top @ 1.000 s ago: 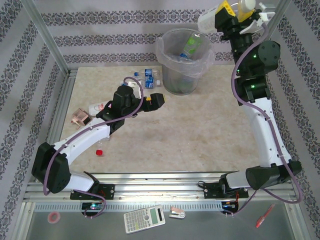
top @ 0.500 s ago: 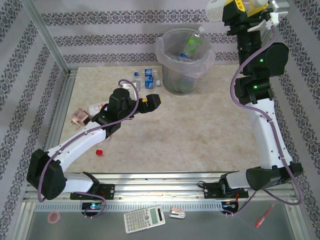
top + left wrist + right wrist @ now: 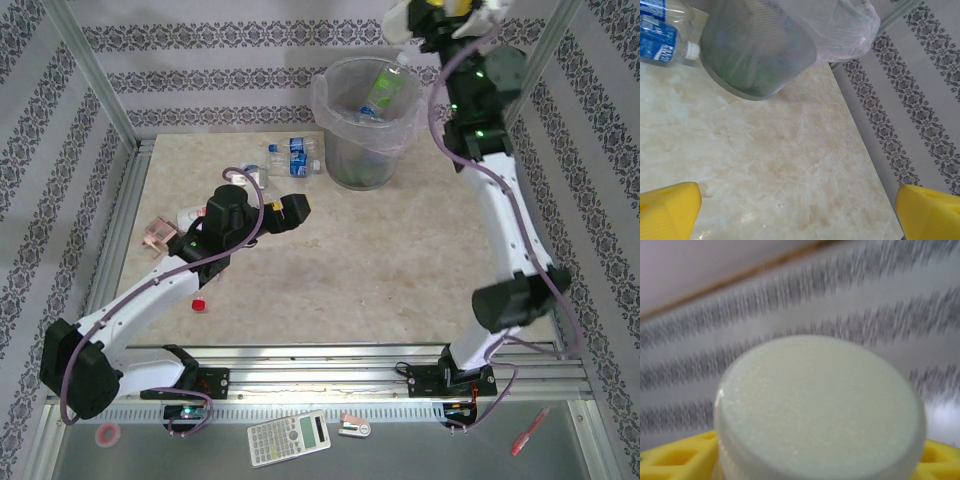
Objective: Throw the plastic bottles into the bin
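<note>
The round dark grey mesh bin (image 3: 352, 165), lined with a clear plastic bag, stands at the far middle of the beige marbled table (image 3: 400, 260). It already holds several bottles: a clear plastic bottle with a green label (image 3: 385, 90) leans against its far rim, with more below it. Just left of the bin, two blue-labelled clear bottles (image 3: 295, 157) lie on the table, apart from the mesh wall. A white bottle with a red label (image 3: 192, 215) lies further left, beside the left arm's wrist. So the job looks partly done, with at least four bottles left to collect.

The right gripper (image 3: 445, 8) is raised high, off the bin's far right. In its wrist view a round white cap (image 3: 820, 410) sits between the yellow fingers (image 3: 670, 460), likely a bottle bound for the bin. Whether the fingers clamp it or merely flank it I cannot tell.

The left gripper (image 3: 292, 210) hovers well above the table on the near side of the blue-labelled bottles, its fingers wide apart and empty. Those bottles seem its next target.

A small pinkish clear box (image 3: 160, 235) at the left is not a bottle, but the red cap there is on a clear bottle lying partly under the left arm.
</note>
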